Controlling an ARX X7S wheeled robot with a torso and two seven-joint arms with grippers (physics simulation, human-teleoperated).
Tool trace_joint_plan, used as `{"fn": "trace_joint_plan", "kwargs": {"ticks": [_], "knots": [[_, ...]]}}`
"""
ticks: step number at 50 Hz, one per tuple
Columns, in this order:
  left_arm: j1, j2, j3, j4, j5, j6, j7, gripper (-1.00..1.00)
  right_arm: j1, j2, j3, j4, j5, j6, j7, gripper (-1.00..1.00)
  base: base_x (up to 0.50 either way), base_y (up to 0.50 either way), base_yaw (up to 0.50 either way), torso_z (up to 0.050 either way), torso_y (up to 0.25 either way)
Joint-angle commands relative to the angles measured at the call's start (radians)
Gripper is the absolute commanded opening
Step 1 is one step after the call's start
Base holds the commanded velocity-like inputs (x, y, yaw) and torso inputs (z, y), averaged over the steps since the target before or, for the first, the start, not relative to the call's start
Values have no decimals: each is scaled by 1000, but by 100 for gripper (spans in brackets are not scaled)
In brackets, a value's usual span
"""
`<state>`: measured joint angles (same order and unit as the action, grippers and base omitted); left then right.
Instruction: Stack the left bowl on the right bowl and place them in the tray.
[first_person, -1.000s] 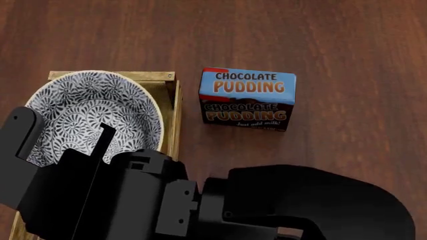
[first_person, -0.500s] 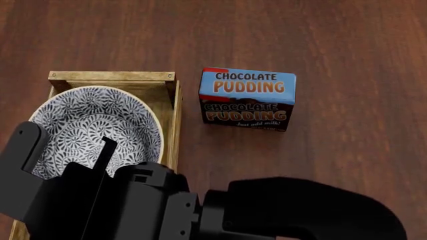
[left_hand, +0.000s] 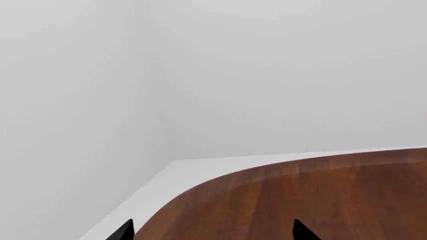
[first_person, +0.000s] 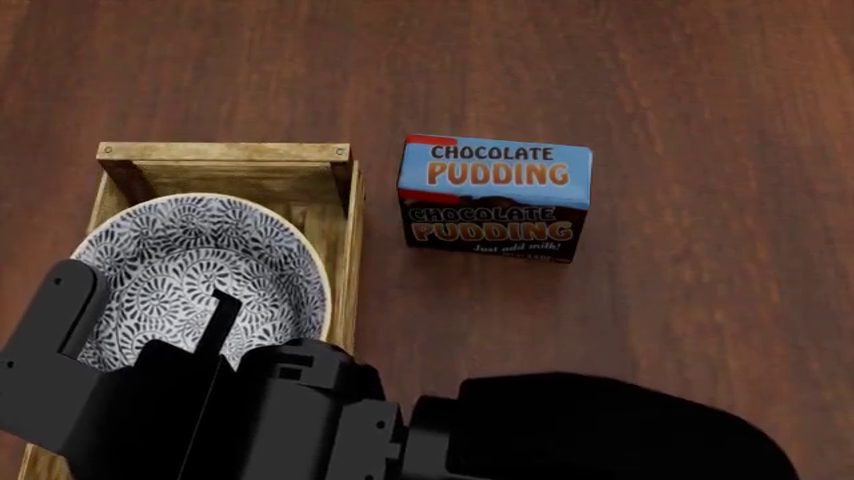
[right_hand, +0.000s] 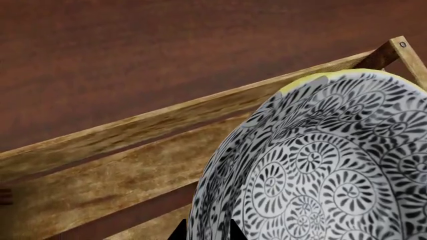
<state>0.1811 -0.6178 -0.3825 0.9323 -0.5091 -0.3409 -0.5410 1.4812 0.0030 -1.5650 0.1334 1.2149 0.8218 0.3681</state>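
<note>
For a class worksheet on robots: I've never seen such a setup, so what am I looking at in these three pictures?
It is a simulated two-armed robot. One picture looks down from its head; the others come from cameras near each end effector. On the wooden table are a tray and a pudding box. A patterned bowl is held over the tray. The right end effector has fingertips either side of the bowl's rim, apparently gripping it. The left end effector is open and empty.

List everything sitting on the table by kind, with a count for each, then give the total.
Patterned bowls visible: 1 (any bowl stacked beneath it is hidden)
Wooden tray: 1
Chocolate pudding box: 1
Total: 3
</note>
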Motion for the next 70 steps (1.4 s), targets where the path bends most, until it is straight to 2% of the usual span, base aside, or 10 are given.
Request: {"fn": "trace_joint_plan", "kwargs": {"ticks": [1,51,55,56,70], "knots": [[6,-1,-4,-1,-1,4,-2,100,-6,-3,11,11,-56,2,-20,-100,0,0,0,0,0],[10,-13,-3,0,-9,5,-13,100,-107,-3,13,57,-132,-25,-88,-100,0,0,0,0,0],[8,-13,2,-4,-5,7,-13,100,-94,-3,12,42,-126,0,-58,-100,0,0,0,0,0],[8,-13,3,-5,-4,9,-13,100,-92,-3,14,39,-112,-4,-61,100,0,0,0,0,0],[11,-15,5,-1,-4,11,-15,100,-60,-3,13,-36,-81,35,-10,100,0,0,0,0,0]]}}
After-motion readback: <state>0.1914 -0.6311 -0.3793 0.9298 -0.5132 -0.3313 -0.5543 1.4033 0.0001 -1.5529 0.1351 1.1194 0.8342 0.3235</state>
